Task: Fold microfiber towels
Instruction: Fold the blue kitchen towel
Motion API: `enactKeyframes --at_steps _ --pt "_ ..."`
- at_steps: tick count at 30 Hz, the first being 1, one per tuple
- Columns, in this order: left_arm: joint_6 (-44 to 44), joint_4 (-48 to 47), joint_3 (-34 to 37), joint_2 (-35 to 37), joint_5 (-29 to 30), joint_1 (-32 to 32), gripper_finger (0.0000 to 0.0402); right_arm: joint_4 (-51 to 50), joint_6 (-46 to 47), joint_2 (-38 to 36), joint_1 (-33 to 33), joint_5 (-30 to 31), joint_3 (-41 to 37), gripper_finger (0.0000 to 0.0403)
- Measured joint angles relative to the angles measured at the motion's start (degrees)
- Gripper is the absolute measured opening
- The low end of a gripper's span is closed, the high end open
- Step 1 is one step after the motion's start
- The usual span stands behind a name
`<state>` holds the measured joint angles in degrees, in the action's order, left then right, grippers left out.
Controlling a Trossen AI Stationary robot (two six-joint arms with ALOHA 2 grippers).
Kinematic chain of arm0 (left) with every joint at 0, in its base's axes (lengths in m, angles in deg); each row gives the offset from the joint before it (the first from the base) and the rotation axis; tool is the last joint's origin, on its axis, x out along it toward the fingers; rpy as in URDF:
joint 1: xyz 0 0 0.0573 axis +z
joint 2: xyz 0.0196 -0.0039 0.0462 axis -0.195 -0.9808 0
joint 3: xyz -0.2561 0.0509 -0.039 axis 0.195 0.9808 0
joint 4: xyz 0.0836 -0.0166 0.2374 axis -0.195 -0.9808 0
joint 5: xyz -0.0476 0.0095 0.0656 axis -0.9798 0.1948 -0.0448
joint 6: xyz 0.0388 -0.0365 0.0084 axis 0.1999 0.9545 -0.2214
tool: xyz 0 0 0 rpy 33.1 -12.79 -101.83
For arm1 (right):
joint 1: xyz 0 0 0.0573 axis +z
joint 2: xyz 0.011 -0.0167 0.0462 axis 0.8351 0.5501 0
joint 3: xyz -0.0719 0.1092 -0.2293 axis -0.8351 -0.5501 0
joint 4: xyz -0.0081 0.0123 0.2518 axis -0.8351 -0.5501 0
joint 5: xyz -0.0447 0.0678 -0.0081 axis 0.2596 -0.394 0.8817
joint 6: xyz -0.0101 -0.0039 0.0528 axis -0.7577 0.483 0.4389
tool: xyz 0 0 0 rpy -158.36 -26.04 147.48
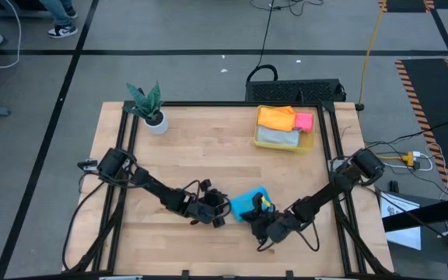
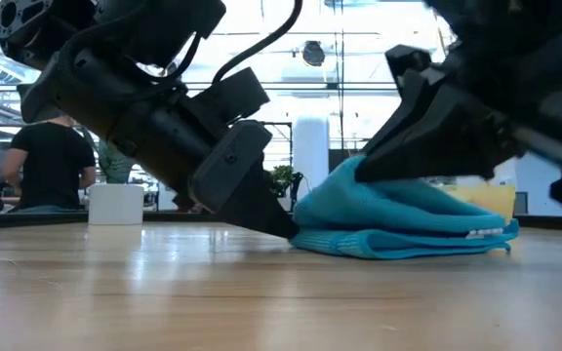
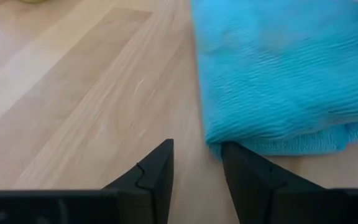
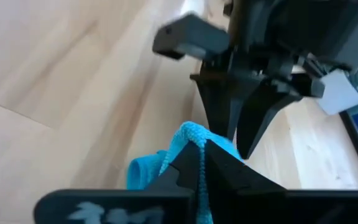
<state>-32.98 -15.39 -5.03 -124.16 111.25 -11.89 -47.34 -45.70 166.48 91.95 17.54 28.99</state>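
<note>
A bright blue microfiber towel (image 1: 249, 202) lies bunched and folded on the wooden table near its front edge, its underside flat on the wood (image 2: 398, 239). My right gripper (image 4: 199, 149) is shut on it, coming in from the right (image 1: 260, 222). My left gripper (image 3: 197, 168) stands open at the towel's left side (image 1: 220, 211), fingertips low at the table (image 2: 279, 226), one finger beside a towel corner (image 3: 219, 146). Orange, pink and grey towels lie in the yellow bin (image 1: 311, 144). My left gripper has one fingertip (image 3: 235, 155) right beside the blue towel's corner; I cannot tell whether it touches. My right gripper pinches a raised, bunched edge (image 4: 188, 134) of the blue towel between its two fingers, slanting down from the table's right. That edge stands up in a peak (image 2: 351, 174); the remainder of the towel stays on the table.
A potted plant (image 1: 151, 109) stands at the far left of the table. The yellow bin sits at the far right. Bare wood lies between them and left of the arms. A person (image 2: 52, 161) stands in the room behind the table.
</note>
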Motion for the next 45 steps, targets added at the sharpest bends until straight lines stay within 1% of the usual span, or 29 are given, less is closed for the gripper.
enactKeyframes --at_steps 6,10,11,15,22,26,29,33,35,37,41,45 --pt "0.2 0.0 0.0 0.0 0.8 -0.3 0.0136 -0.3 -1.8 -2.8 1.9 -0.1 0.0 0.0003" --pt "0.3 0.0 0.0 0.0 1.0 -0.3 0.0136 -0.2 -0.4 -4.1 1.9 -0.3 0.0 0.0003" --pt "0.3 0.0 0.0 0.0 1.0 -0.3 0.0136 -0.2 0.1 -4.1 1.8 -1.1 0.0 0.0003" --pt "0.4 0.6 0.0 0.0 1.1 -1.0 0.0136 0.2 3.4 -3.2 -0.5 -8.5 0.0 0.0003" --pt "-0.5 0.4 0.0 0.3 1.9 -2.3 0.0136 0.7 7.7 -0.5 -3.6 -15.8 0.0 0.0008" --pt "0.4 0.6 0.0 2.0 2.4 -2.4 0.0136 3.1 9.2 1.1 -5.4 -20.8 0.0 0.0034" --pt "-0.3 0.5 0.0 3.1 2.4 -2.6 0.0136 4.9 10.0 2.1 -6.6 -24.6 0.0 0.007" --pt "-0.8 0.5 0.0 4.1 2.4 -2.7 0.0136 4.1 10.8 1.9 -7.5 -30.2 0.0 0.0121" --pt "-1.0 0.1 0.0 4.1 2.1 -2.8 0.0136 3.4 10.7 0.9 -7.6 -31.6 -0.1 0.0142" --pt "-1.2 -1.1 0.0 4.1 2.0 -2.9 0.0136 3.2 10.8 -0.4 -7.5 -31.7 -0.1 0.0157" --pt "-1.3 -5.3 0.0 4.1 2.0 -3.6 0.0136 2.8 12.2 -2.7 -6.8 -31.6 -0.1 0.0165" --pt "-3.6 -4.5 0.0 3.3 2.0 -4.9 0.0136 2.7 14.6 -3.9 -6.4 -31.6 -0.1 0.0148"
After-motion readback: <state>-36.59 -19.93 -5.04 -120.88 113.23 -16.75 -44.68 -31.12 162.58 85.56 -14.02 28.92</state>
